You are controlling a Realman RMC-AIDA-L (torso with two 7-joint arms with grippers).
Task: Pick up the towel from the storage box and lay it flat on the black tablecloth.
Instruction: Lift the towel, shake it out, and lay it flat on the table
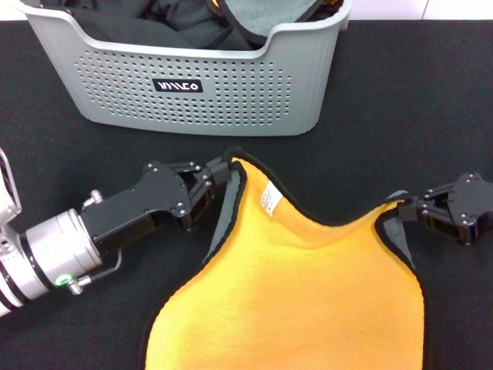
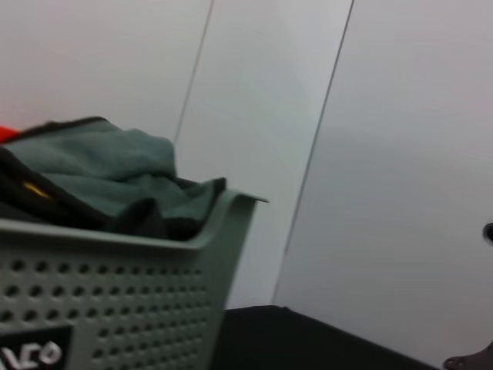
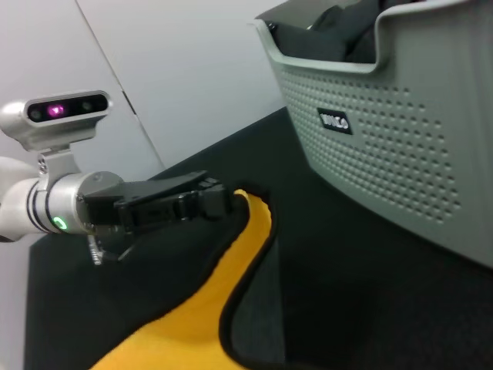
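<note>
The towel [image 1: 300, 293] lies spread with its yellow-orange face up on the black tablecloth [image 1: 69, 154], in front of the storage box [image 1: 192, 89]. It has black edge trim and a small white tag. My left gripper [image 1: 223, 176] is shut on the towel's far left corner. My right gripper [image 1: 407, 206] is shut on its far right corner, where the grey face folds over. The two held corners sit slightly raised. The right wrist view shows the left gripper [image 3: 223, 202] pinching the towel corner [image 3: 254, 220] beside the box [image 3: 385, 131].
The storage box still holds black cloths [image 1: 154, 19] and a grey one [image 1: 258, 15]; they also show over its rim in the left wrist view [image 2: 100, 173]. A white wall stands behind. The tablecloth extends to both sides of the towel.
</note>
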